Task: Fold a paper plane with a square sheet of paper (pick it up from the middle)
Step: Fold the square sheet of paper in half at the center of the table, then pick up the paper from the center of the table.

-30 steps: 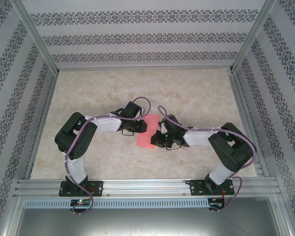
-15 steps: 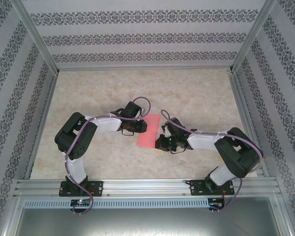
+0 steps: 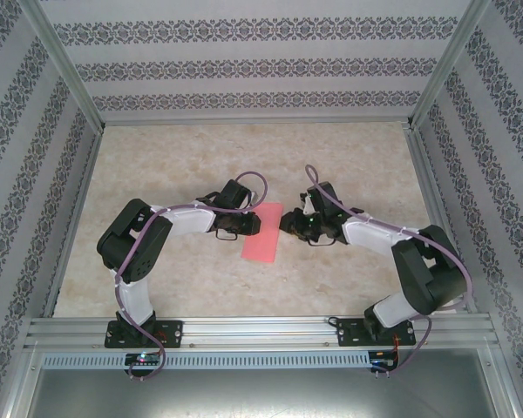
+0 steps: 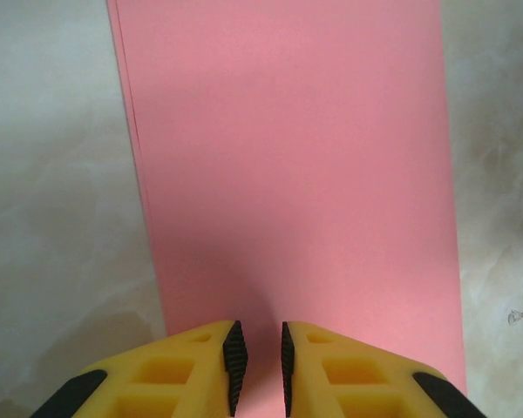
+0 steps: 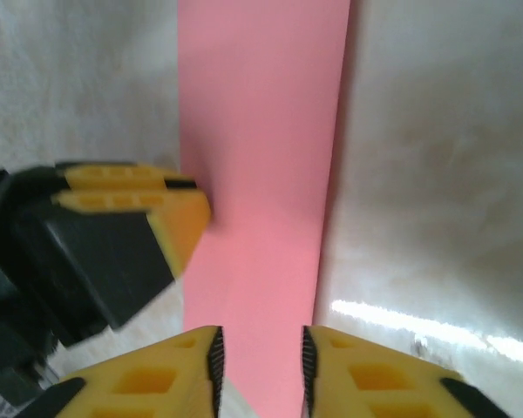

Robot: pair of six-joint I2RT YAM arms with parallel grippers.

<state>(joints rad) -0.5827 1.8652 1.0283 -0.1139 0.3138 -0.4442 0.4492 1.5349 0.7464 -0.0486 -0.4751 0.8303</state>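
Paper (image 3: 261, 240) lies on table (image 3: 349, 165) between the two end effectors (image 3: 258, 225) (image 3: 284, 224).

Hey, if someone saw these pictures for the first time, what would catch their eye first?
The salmon-pink paper, a long narrow strip lying flat mid-table, stands out against the pale marbled table. Next come the two black arms bent inward, the left end effector and the right end effector facing it from either side, with yellow fingers bright in the wrist views.
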